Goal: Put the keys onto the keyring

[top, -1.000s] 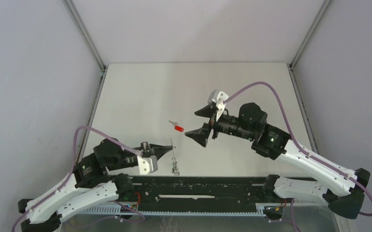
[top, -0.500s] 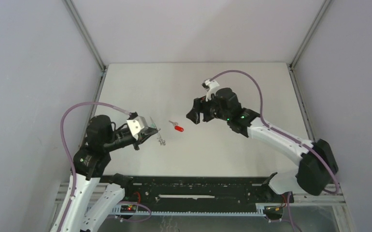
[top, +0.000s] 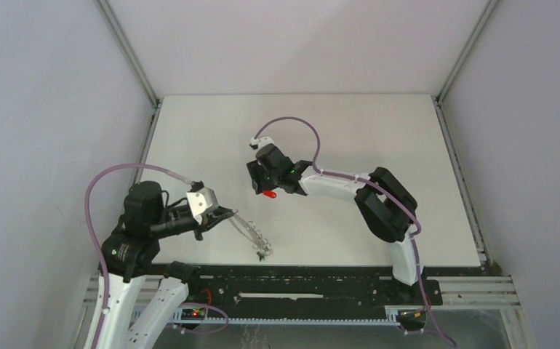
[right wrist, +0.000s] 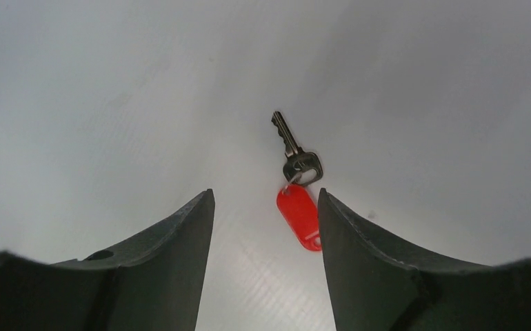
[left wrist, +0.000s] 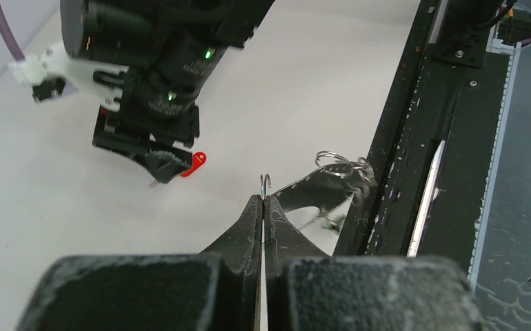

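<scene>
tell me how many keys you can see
1: the red-tagged key on the table under the right tool. Another may hide in the keyring held by the left tool.

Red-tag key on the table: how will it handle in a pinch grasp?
Likely light: the red-tag key is small and thin. It lies flat on the table, so a pinch may slip off. Its tag and blade look joined by a small ring; held by the tag, the blade probably swings.

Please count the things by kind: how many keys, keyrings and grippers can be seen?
Keys: 1, the red-tagged key; any other is too small to tell
Keyrings: 1, the keyring, pinched in the left gripper
Grippers: 2, left gripper and right gripper
Total: 4
</scene>
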Controlling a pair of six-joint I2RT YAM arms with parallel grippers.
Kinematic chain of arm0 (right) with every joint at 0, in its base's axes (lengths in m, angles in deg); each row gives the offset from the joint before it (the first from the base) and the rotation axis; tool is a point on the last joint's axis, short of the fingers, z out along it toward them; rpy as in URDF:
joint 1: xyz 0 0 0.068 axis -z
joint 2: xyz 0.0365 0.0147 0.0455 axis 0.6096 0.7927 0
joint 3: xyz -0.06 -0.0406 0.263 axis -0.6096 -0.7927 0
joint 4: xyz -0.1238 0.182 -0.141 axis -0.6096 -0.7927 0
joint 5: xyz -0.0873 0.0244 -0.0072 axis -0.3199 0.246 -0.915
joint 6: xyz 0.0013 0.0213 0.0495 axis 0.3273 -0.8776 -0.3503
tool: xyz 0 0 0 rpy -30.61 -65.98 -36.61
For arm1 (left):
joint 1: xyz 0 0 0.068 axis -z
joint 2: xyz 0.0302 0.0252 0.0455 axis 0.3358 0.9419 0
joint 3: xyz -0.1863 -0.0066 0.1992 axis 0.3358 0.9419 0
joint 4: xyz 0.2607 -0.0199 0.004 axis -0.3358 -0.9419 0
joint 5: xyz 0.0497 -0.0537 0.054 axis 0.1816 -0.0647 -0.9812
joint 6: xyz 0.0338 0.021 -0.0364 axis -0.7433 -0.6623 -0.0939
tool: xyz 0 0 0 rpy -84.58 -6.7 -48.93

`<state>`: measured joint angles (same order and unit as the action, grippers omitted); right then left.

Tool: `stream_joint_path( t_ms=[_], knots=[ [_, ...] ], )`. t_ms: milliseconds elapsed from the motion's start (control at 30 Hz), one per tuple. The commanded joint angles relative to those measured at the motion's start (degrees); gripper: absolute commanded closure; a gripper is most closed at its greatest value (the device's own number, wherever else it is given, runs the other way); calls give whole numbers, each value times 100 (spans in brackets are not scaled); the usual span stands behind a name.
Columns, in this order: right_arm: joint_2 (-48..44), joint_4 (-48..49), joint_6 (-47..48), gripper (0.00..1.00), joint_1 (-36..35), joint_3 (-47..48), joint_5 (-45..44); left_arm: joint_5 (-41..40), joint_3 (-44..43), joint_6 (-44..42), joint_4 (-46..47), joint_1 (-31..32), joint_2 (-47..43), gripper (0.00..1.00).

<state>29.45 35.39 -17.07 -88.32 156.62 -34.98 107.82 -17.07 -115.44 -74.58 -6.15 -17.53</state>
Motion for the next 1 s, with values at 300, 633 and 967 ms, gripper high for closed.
stream_joint_path(
  t_ms=[300,633,967],
  knots=[
    [657,-359,-220,40,-223,601,-805,365,190,281,174,-55,-610,100],
    [791,-150,-199,49,-197,561,-605,541,290,529,165,-53,-770,100],
    [999,-49,-137,66,-133,609,-612,578,369,664,182,-55,-923,100]
  ],
)
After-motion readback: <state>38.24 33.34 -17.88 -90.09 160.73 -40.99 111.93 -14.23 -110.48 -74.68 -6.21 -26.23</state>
